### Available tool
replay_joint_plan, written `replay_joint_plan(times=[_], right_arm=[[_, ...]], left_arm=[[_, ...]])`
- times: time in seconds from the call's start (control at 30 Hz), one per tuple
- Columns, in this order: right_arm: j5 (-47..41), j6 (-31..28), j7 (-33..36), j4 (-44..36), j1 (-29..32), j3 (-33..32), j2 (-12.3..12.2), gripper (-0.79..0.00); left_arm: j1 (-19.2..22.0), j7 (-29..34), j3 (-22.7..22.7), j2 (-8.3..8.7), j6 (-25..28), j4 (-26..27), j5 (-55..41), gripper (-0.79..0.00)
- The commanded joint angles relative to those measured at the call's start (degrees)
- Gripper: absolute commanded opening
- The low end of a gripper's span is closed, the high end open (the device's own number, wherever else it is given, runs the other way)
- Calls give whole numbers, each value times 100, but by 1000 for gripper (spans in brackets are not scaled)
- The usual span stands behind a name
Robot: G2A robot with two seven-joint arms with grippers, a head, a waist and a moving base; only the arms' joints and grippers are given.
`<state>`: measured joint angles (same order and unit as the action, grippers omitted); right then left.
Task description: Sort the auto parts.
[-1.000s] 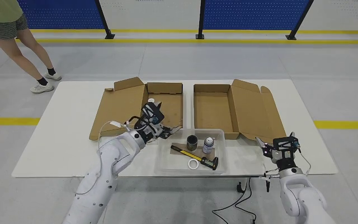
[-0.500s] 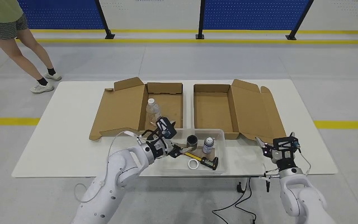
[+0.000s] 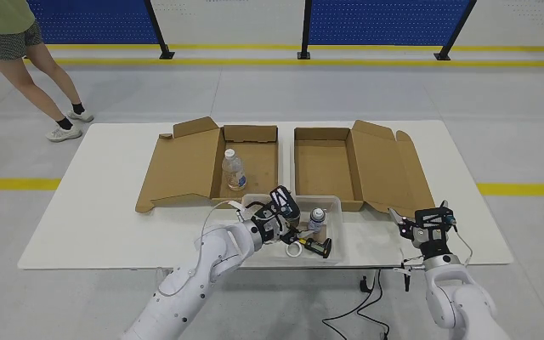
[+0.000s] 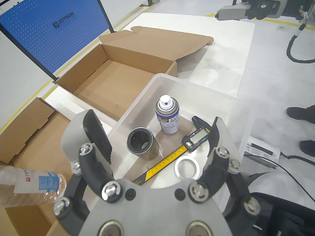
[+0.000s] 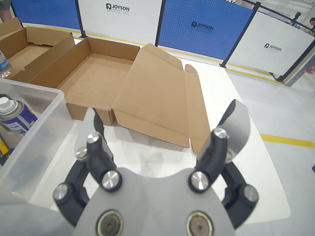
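Observation:
A clear plastic bin (image 3: 333, 204) at the table's front holds a metal cylinder (image 4: 142, 144), a spray can (image 4: 167, 117), a yellow-and-black caliper (image 4: 172, 157) and a white ring (image 4: 186, 168). My left gripper (image 4: 155, 136) hangs open just above the bin's left part (image 3: 284, 214), nothing between its fingers. A water bottle (image 3: 234, 170) is in the left cardboard box (image 3: 255, 136). The right cardboard box (image 3: 323, 166) has nothing in it. My right gripper (image 3: 422, 223) is open over the table's front right corner, apart from everything (image 5: 165, 121).
Both boxes have their lids folded flat outward, the right one's lid (image 3: 387, 166) reaching toward my right gripper. White tabletop (image 3: 102, 195) lies bare left of the boxes. A cable (image 3: 365, 297) hangs below the front edge.
My left gripper has let go of the water bottle in the left box and moved right and forward, over the clear bin. The right arm has stayed put.

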<state>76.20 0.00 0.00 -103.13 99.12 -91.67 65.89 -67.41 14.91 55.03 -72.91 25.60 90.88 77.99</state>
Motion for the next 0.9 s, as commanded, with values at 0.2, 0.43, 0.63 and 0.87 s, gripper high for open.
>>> replay_joint_plan(times=[0.2,0.43,0.63,0.87], right_arm=[[0,0,0,0,0,0,0,0],[0,0,0,0,0,0,0,0],[0,0,0,0,0,0,0,0],[0,0,0,0,0,0,0,0]], left_arm=[[342,-136,-481,-153,-146,-569,-6,0],[608,-227,-791,-281,-239,-1056,10,0],[802,-259,-980,-391,-293,-1415,-93,0],[958,-235,-1106,-511,-314,-1722,-415,0]])
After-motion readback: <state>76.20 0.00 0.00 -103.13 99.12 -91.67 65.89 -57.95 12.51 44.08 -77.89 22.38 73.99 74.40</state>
